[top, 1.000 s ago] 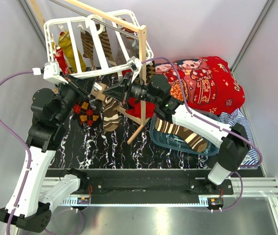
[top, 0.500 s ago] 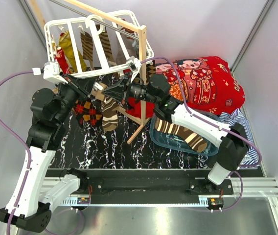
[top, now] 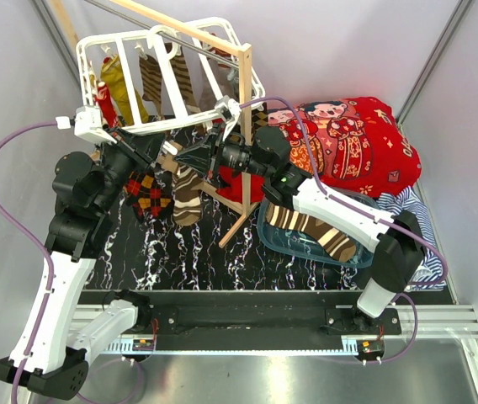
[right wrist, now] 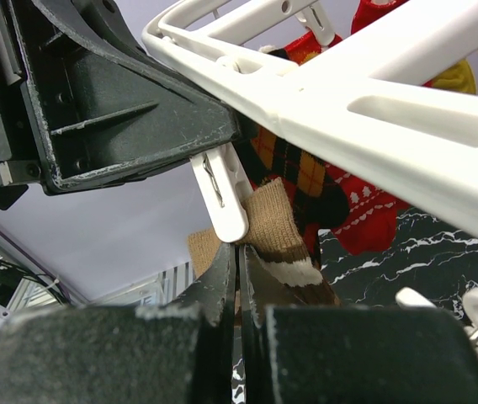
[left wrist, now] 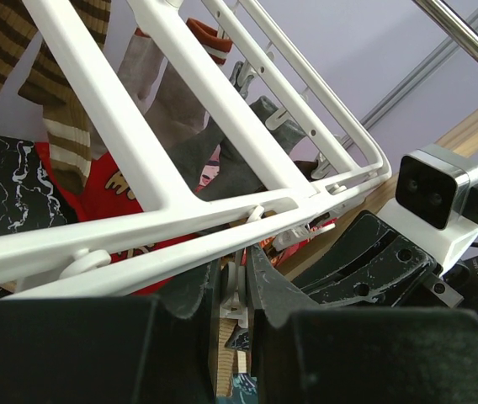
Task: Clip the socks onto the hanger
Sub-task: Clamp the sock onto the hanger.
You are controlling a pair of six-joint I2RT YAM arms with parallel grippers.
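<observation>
Left tool [left wrist: 239,295] clamped on a white clip [right wrist: 222,198] under the near bar of the hanger [top: 130,42]. Right tool [right wrist: 239,263] pinching the cuff of a brown-and-cream striped sock [right wrist: 274,220], cuff touching that clip's tip. Hanger sits tilted above the far-left corner of the bench [top: 247,252]. The argyle sock [top: 148,192] hangs just beside the striped one. Another striped sock [top: 315,231] lies in the blue tub [top: 365,257] by the right edge.
</observation>
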